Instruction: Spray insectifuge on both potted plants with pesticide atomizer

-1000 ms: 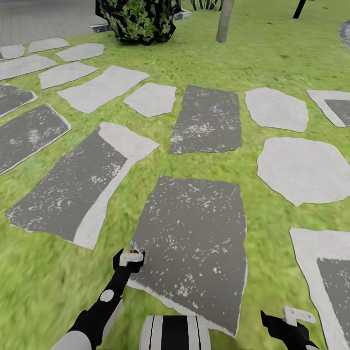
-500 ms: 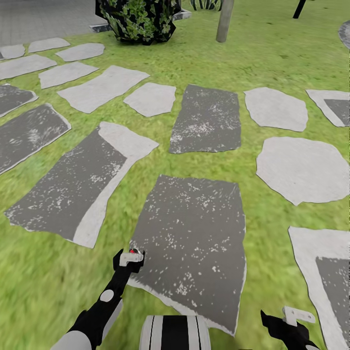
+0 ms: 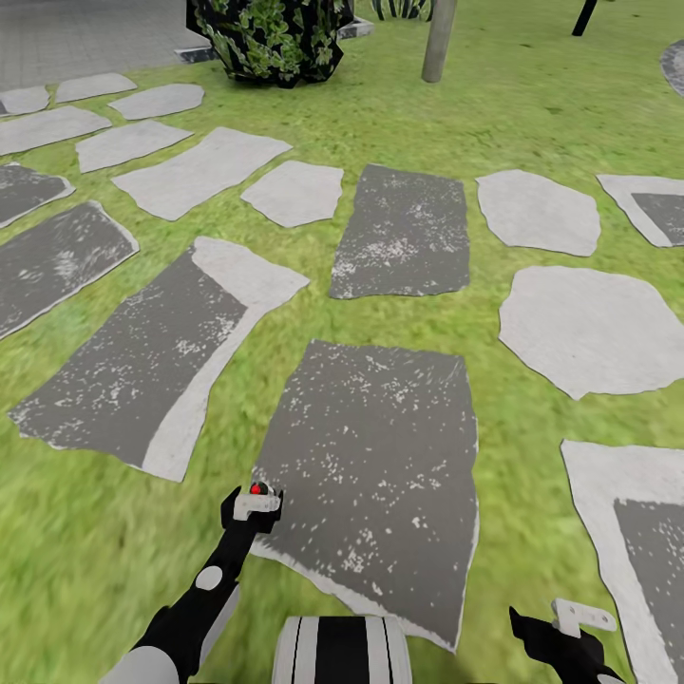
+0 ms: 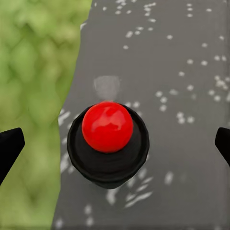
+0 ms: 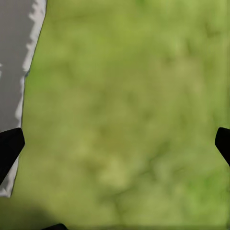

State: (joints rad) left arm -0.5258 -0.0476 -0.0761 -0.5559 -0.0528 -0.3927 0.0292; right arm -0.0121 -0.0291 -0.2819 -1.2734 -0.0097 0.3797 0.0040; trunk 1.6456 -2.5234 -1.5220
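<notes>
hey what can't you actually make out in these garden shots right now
- Head view: the dark leafy bush and tree trunk are cut off by the top edge.
- Head view: the right gripper is cropped by the bottom edge.
- Left wrist view: the red-topped black object shows from above; its body is hidden.

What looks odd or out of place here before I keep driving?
Nothing looks spilled, damaged or askew. Stepping stones lie flat in the lawn. The left gripper frames a black, red-topped object; the right gripper hangs open over grass.
</notes>
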